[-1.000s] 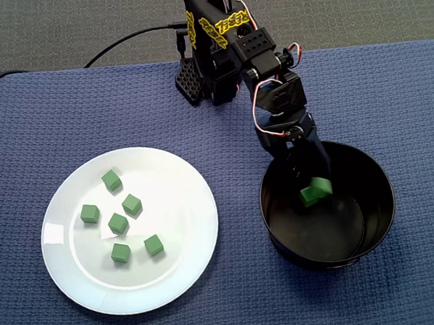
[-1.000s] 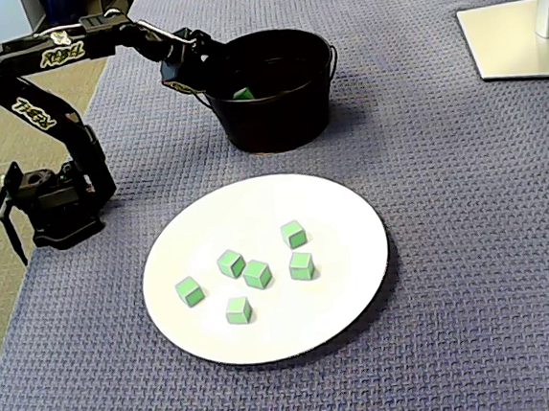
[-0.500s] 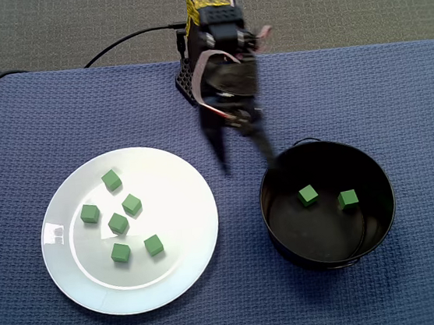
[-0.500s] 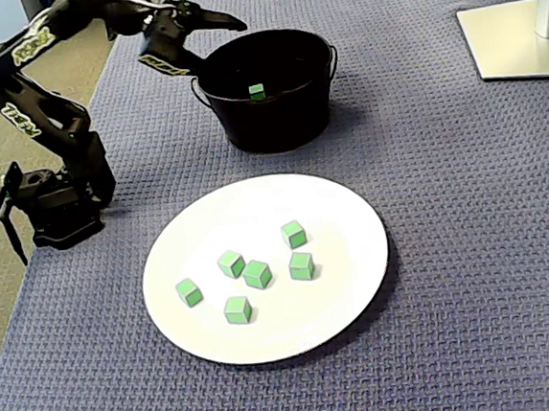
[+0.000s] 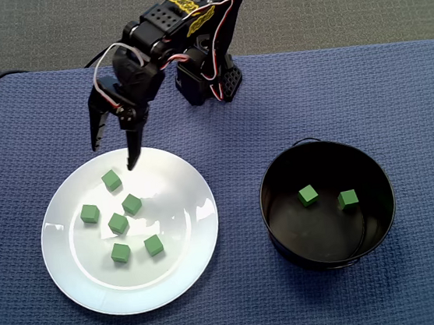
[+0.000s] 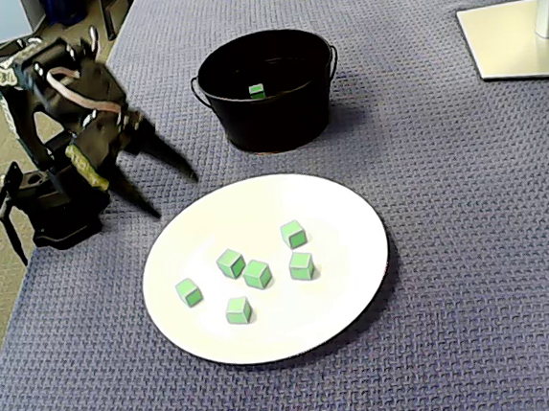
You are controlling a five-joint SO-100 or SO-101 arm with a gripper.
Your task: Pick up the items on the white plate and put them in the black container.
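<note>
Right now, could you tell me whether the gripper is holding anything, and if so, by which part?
Nothing is held: the gripper is open and empty, poised near the white plate's rim.

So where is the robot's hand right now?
In a fixed view the hand is open at the upper-left edge of the white plate, close to the topmost green cube and well left of the black container.

Arm (image 5: 160, 21) bent fwd, wrist angled down, fingers (image 5: 132, 150) spread wide, tips down.
</note>
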